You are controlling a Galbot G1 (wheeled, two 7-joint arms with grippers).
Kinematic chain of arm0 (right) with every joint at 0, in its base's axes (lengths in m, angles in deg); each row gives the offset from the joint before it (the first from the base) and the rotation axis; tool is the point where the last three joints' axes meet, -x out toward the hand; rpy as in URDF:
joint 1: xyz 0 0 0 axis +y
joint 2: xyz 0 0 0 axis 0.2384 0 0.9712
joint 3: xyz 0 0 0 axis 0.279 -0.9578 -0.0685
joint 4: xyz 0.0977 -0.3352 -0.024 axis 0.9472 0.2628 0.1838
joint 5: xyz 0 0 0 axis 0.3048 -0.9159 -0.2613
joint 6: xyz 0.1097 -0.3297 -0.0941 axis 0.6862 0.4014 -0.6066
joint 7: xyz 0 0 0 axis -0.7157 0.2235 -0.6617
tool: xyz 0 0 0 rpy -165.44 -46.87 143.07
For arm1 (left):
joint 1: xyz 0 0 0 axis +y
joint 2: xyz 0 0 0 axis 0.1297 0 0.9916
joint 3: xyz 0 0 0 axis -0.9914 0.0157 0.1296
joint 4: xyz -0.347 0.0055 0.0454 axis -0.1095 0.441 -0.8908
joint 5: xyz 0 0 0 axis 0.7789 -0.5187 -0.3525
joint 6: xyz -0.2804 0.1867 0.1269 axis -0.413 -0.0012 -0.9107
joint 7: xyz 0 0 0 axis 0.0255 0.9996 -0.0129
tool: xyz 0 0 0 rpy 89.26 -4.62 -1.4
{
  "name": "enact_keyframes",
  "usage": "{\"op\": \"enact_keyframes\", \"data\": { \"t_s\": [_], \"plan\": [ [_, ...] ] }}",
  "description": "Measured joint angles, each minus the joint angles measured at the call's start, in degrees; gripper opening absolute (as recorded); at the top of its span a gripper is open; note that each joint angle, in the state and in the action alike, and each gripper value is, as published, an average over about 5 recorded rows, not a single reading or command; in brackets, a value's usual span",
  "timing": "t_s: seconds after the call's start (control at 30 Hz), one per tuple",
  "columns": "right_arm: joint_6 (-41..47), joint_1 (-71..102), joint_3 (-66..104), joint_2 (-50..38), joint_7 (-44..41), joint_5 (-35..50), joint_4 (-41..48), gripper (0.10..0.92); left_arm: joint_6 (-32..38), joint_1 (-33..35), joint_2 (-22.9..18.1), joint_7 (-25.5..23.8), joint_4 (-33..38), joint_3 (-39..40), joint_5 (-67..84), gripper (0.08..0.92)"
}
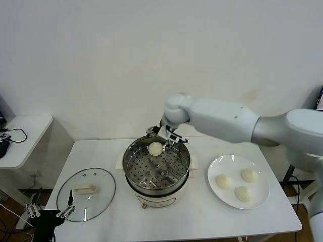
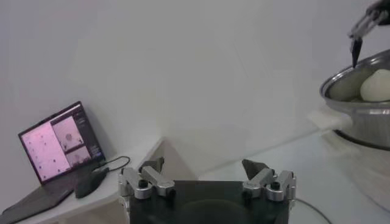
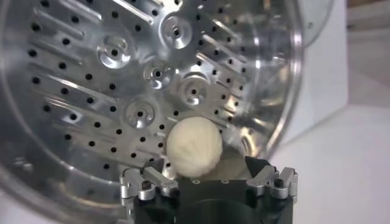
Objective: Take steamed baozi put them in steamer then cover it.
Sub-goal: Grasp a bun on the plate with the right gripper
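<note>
One steamed baozi [image 1: 155, 148] [image 3: 195, 149] lies on the perforated floor of the steamer [image 1: 132, 169] [image 3: 91, 91], at its far side. My right gripper [image 1: 164, 136] [image 3: 204, 163] hovers just above it, open, with both fingers clear of the bun. On the white plate [image 1: 217, 166] to the right rest three more baozi [image 1: 223, 180] [image 1: 249, 175] [image 1: 243, 193]. The cover [image 1: 86, 194], a glass lid with a cream handle, lies flat on the table to the left of the steamer. My left gripper [image 1: 52, 204] [image 2: 203, 164] is parked high off the table's front left corner, open and holding nothing.
The steamer [image 2: 359, 115] sits in a cream pot base at the table's middle. A low side table [image 1: 25, 131] stands to the left with a laptop [image 2: 58, 143] and a mouse [image 2: 91, 182]. A white wall runs behind.
</note>
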Motion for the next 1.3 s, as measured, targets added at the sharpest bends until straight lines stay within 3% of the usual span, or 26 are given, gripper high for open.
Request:
{"op": "enact_keyframes", "data": {
  "t_s": [0.33, 0.73, 1.0, 1.3],
  "plan": [
    [13.0, -5.2, -1.6, -17.4, -2.2, 9.0, -12.1, 0.823, -0.7, -1.2, 1.7, -0.7, -0.1, -0.3, 1.3, 0.823],
    [20.1, 9.0, 7.5, -37.3, -2.9, 6.1, -20.0, 0.823, -1.1, -1.9, 3.2, -0.9, -0.4, 0.1, 1.6, 0.823],
    [21.4, 24.2, 16.8, -41.3, -2.2, 0.9, -19.2, 0.823, -1.1, -1.2, 2.9, -0.9, -0.3, -0.5, 1.6, 0.823],
    [22.4, 34.6, 23.0, -39.6, -0.9, -3.5, -15.3, 0.823, -1.1, -0.8, 2.3, -0.8, -0.2, -0.9, 1.3, 0.823]
  ]
}}
